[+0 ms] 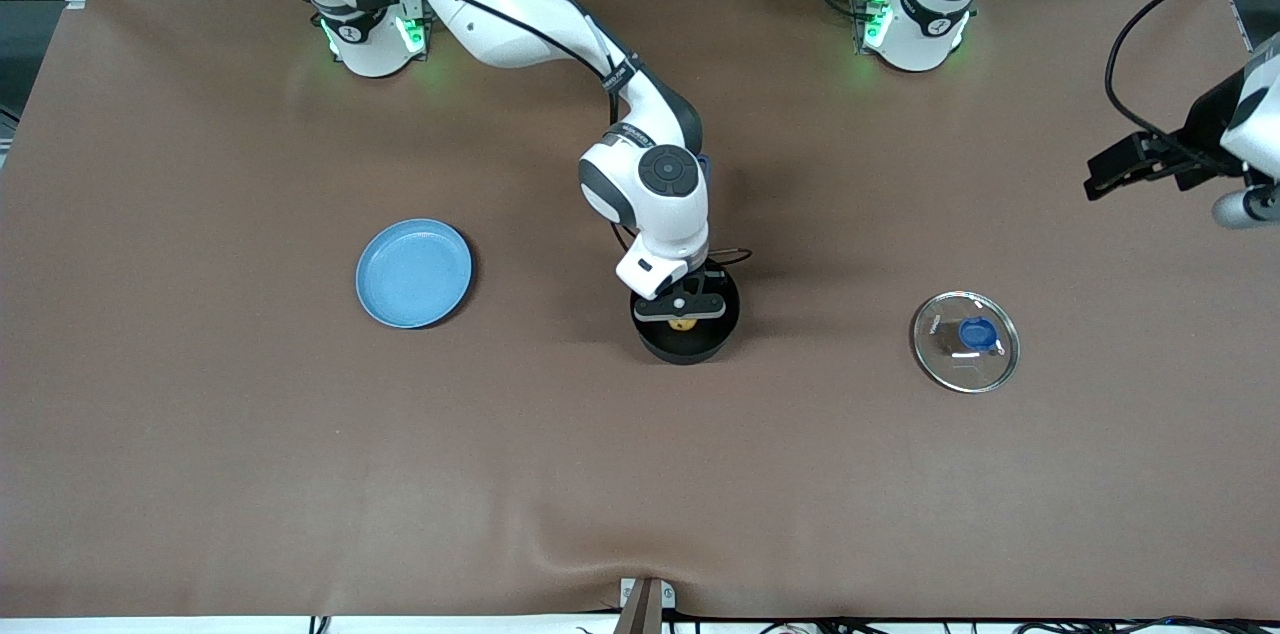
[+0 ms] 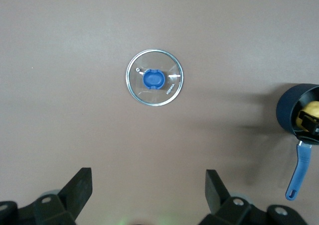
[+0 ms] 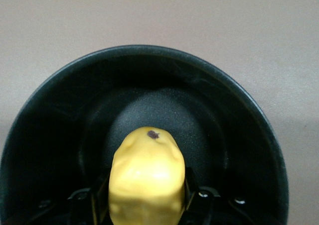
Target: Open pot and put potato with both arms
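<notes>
The black pot [image 1: 686,342] stands uncovered mid-table, its blue handle mostly hidden under the right arm. My right gripper [image 1: 683,307] reaches down into the pot, partly open around the yellow potato [image 1: 684,324]. In the right wrist view the potato [image 3: 147,170] sits between the fingers, just above the pot's black floor [image 3: 164,115]. My left gripper [image 1: 1110,176] hangs high over the left arm's end of the table, open and empty [image 2: 148,190]. The left wrist view shows the pot [image 2: 291,110], its blue handle [image 2: 299,170] and the potato [image 2: 311,108] at its edge.
The round glass lid with a blue knob [image 1: 965,341] lies flat on the table toward the left arm's end, also in the left wrist view [image 2: 154,77]. A blue plate [image 1: 413,273] lies toward the right arm's end. The brown cloth [image 1: 640,474] covers the table.
</notes>
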Robot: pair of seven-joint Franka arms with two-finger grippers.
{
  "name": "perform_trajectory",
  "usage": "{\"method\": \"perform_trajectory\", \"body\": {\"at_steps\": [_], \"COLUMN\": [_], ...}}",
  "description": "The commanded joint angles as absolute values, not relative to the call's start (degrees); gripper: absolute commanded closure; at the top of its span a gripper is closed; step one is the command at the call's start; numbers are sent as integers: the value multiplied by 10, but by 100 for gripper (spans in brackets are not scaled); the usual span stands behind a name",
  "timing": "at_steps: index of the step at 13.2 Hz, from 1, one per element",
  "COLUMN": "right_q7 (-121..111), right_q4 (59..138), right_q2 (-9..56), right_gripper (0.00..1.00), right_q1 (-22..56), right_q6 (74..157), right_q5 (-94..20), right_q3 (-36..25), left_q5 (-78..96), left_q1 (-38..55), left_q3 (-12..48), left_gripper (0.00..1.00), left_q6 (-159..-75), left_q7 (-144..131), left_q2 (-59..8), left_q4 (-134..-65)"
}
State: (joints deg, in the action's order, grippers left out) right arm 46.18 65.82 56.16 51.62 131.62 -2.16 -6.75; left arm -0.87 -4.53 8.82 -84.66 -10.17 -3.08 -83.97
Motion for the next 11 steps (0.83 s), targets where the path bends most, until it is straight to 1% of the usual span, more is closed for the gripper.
{"method": "perform_trajectory", "body": {"at_steps": [1, 4, 6, 7, 8, 11], "right_q7": [470, 465, 466, 465, 465, 464], "right_q4": [657, 657, 657, 656, 655, 650], "right_q2": [563, 554, 536, 527, 519, 487], "right_gripper": [0, 0, 7, 23, 24, 24], "right_q1": [526, 525, 521, 520, 520, 518], "right_q6": [1321, 1316, 1293, 1274, 1259, 1204], "right_q5": [-15, -16, -18, -18, -19, -21], "right_q3": [-77, -77, -77, -77, -78, -78], "left_q5": [3, 4, 4, 4, 4, 3], "left_q1": [-29, 22, 21, 18, 17, 22], "left_q3": [83, 30, 31, 32, 32, 39], "left_gripper": [0, 0, 0, 0, 0, 0], "left_q6": [-838, -837, -832, -830, -830, -817], "left_q7": [-103, -102, -105, -105, -103, -103], "left_q2": [10, 24, 28, 29, 29, 27], "left_q4": [-866, -880, -878, -876, -878, -878]}}
